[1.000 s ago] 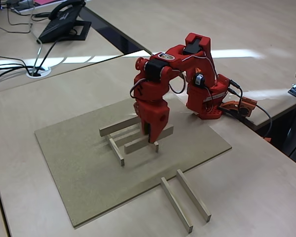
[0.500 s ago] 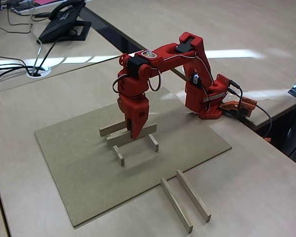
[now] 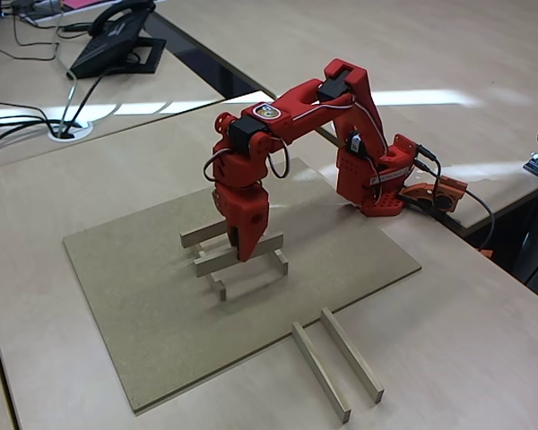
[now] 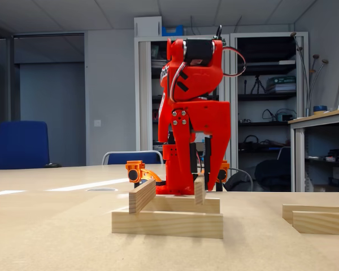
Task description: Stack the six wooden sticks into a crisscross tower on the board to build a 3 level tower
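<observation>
Down low, the gripper point(image 3: 247, 247) is clamped on a stick point(image 3: 238, 253) that lies across the tower's point(image 4: 168, 212) two bottom sticks, its fingers pointing at the board point(image 3: 143, 296). Another stick point(image 3: 204, 235) lies parallel just behind it. Well apart, off the board's near edge, two spare sticks point(image 3: 336, 363) lie on the table point(image 3: 457, 340). Far behind sits a phone point(image 3: 117, 40).
</observation>
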